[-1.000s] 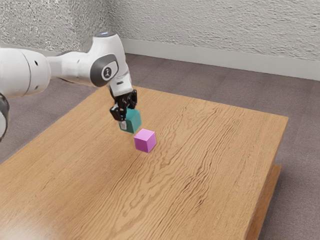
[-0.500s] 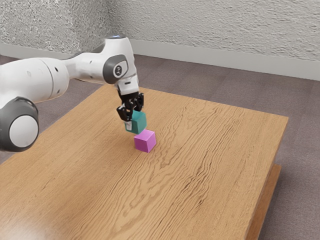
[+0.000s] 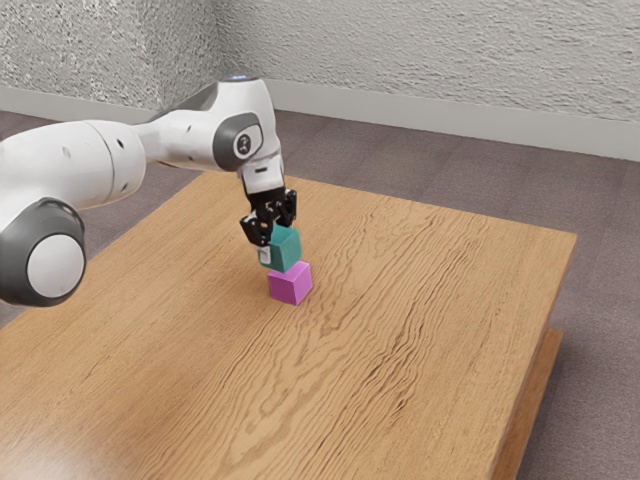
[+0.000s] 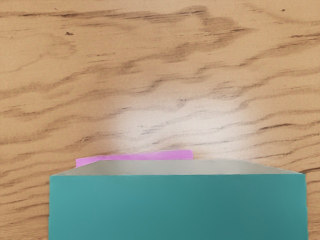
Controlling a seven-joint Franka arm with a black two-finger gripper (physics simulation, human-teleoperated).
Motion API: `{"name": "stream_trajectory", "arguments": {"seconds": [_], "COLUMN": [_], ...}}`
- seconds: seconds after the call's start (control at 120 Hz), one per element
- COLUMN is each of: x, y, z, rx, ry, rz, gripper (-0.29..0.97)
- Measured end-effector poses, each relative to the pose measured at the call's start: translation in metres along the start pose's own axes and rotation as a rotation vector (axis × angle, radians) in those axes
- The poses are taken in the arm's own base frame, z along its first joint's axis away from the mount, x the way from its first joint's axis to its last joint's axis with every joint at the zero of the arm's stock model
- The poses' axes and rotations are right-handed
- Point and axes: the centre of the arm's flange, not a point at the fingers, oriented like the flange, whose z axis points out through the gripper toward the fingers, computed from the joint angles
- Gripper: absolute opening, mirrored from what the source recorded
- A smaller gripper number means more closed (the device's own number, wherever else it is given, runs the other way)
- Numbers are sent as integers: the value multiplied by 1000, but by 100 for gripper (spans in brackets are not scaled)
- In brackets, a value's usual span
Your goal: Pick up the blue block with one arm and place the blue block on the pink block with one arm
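My arm (image 3: 90, 165): white shells, grey joints
Grey cap (image 3: 240, 143) with a small mark above my black jaws.

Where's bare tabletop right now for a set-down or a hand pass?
Bare: the wide wood from the pink block to the table's edge at the exterior view's right, and the whole near stretch in front of the stack. Crowded: the stack itself, with the teal block in the shut jaws directly over the pink block, and the arm above the exterior view's left side.

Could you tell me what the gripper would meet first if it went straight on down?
The pink block, directly under the blue block the gripper holds; they may already touch.
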Motion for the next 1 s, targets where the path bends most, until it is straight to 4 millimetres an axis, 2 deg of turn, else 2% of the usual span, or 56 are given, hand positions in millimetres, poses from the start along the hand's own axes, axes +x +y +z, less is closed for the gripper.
{"name": "stream_trajectory", "arguments": {"seconds": [0.267,0.383,0.45,0.517,0.6,0.692,0.742,0.817,0.875,1.0], "x": [1,1,3,5,15,40,54,72,79,65], "y": [0,3,12,32,86,156,182,196,201,207], "z": [1,-9,-31,-71,-128,-189,-219,-239,-245,-250], "rx": [-10,-2,12,39,61,88,100,99,90,72], "ry": [3,5,0,-13,-33,-65,-79,-84,-83,-82], "rz": [25,32,35,35,29,11,-6,-43,-91,-229], "gripper": [56,61,63,64,66,66,67,67,67,68]}}
